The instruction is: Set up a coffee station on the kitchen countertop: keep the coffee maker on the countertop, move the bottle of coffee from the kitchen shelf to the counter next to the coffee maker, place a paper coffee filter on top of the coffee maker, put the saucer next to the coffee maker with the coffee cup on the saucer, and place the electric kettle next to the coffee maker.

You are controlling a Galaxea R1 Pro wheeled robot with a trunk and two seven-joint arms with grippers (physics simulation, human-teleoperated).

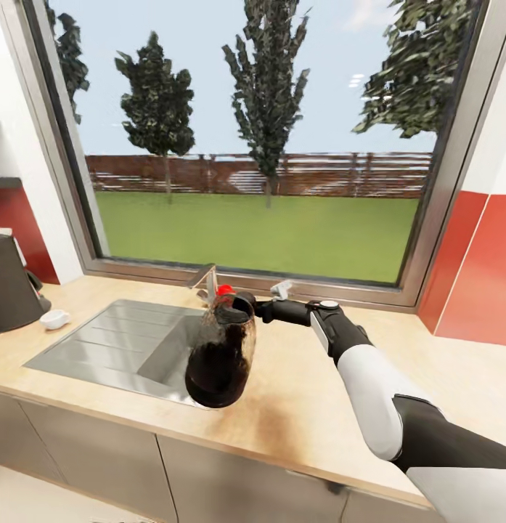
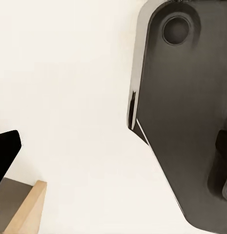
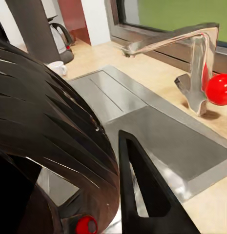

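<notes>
Right gripper (image 1: pixel 247 309) jaws grasping electric kettle (image 1: pixel 220 356), tilted, aloft over sink (image 1: pixel 100 341) edge. Right wrist view alone reveals faucet (image 3: pixel 191 53). Coffee maker (image 1: pixel 9 283), coffee cup (image 1: pixel 54 318) at bench (image 1: pixel 311 392) far left. Left jaws: cannot tell.

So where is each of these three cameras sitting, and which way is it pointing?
Head view: on the robot's head, facing forward and down at the kitchen countertop, sink and window; the right arm reaches in, its right gripper holding the electric kettle above the sink's edge.
Left wrist view: on the left arm, facing a pale surface and a dark part of the robot.
Right wrist view: on the right arm, looking past the kettle's dark body to the sink and tap.
Shared: head and right wrist views both show kettle, sink and tap.
</notes>
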